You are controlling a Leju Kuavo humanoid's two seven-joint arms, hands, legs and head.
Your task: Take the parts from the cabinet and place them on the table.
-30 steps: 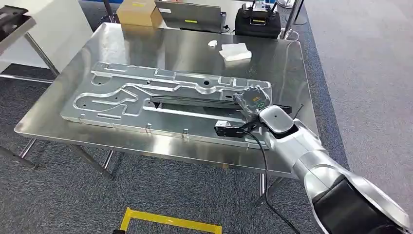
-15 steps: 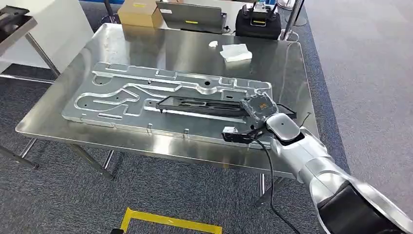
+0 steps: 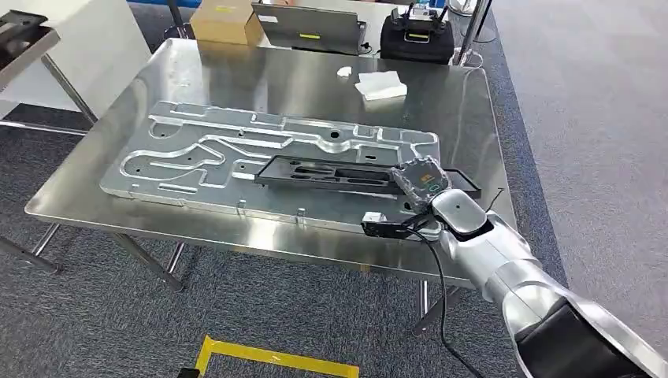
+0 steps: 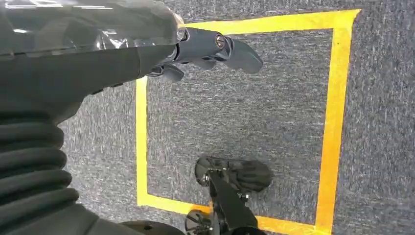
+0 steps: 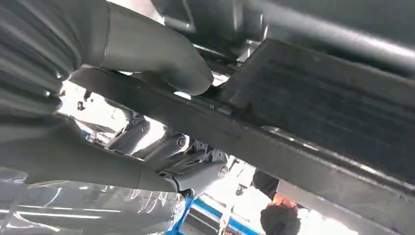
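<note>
We see the right hand [image 3: 421, 183] clamped on the long black part [image 3: 331, 171], above the silver plate [image 3: 197, 150] on the table [image 3: 236, 71] (left hand [image 4: 205, 49] hangs, fingers apart).

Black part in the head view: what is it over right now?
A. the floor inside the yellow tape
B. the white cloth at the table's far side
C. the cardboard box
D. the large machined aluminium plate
D: the long black part, held at its near end by the right hand, lies across the machined aluminium plate on the steel table.
</note>
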